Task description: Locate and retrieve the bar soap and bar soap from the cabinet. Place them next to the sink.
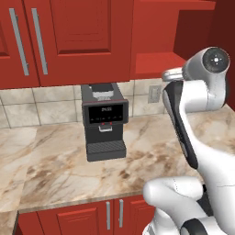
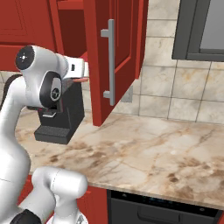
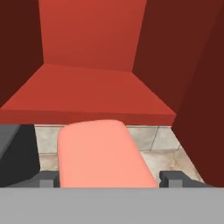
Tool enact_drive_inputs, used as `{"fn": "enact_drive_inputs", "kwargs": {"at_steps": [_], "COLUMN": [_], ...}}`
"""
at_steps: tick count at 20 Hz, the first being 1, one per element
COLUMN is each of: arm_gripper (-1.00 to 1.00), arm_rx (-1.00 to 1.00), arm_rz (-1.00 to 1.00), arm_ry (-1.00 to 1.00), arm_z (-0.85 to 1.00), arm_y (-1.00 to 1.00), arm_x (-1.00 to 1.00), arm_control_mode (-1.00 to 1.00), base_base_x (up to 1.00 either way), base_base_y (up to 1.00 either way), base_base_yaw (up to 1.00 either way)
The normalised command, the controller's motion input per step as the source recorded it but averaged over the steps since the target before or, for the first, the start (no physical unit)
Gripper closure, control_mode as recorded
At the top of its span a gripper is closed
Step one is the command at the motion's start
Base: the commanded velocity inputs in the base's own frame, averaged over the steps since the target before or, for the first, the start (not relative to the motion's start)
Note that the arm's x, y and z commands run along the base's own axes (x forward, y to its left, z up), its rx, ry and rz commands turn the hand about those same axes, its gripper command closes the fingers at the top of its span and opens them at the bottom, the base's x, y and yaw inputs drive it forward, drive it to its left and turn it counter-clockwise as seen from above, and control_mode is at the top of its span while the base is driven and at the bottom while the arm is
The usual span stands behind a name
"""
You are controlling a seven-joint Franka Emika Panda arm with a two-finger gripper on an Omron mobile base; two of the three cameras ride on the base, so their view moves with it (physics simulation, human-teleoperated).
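Gripper [image 3: 107,181] jaws stand wide, clasping the salmon-pink bar soap [image 3: 103,155] across its width; the bar fills the gap between the fingertips [image 3: 173,178] and juts forward past them. Just ahead and slightly above the jaws: front lip of the cabinet [image 3: 87,94] shelf, bare red floor running back to the rear wall. Below the jaws, tiled wall and marble counter [image 2: 144,148]. Coffee machine [image 1: 104,121] under and left of the jaws. Open cabinet door [image 2: 118,57] hangs to their right, silver handle [image 2: 109,65] upright.

Bar soap [image 3: 103,153]: between the tool's [image 3: 109,178] fingertips, seemingly just before the cabinet [image 3: 87,89] shelf edge.
Coffee machine [image 1: 104,120]: on the bench [image 1: 55,156], below the cabinet.
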Motion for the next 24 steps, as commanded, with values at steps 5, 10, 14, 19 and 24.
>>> {"fn": "enact_drive_inputs", "kwargs": {"at_steps": [5,10,14,19,24], "arm_gripper": [1.0,1.0,1.0,1.0,1.0], "arm_rx": [0.0,0.0,0.0,0.0,0.02], "arm_rz": [-0.02,-0.01,0.0,0.0,0.0], "arm_ry": [-0.02,-0.02,0.0,0.0,0.0], "arm_z": [0.06,0.02,0.0,0.0,0.0], "arm_y": [0.11,0.07,0.05,0.17,0.19], "arm_x": [-0.83,-0.87,-0.82,-0.85,-0.63], "arm_control_mode": [-1.0,-1.0,-1.0,-1.0,-1.0], "base_base_x": [0.0,0.0,0.0,0.0,0.0], "base_base_y": [0.0,0.0,0.0,0.0,0.0], "base_base_yaw": [0.0,0.0,0.0,0.0,0.0]}}
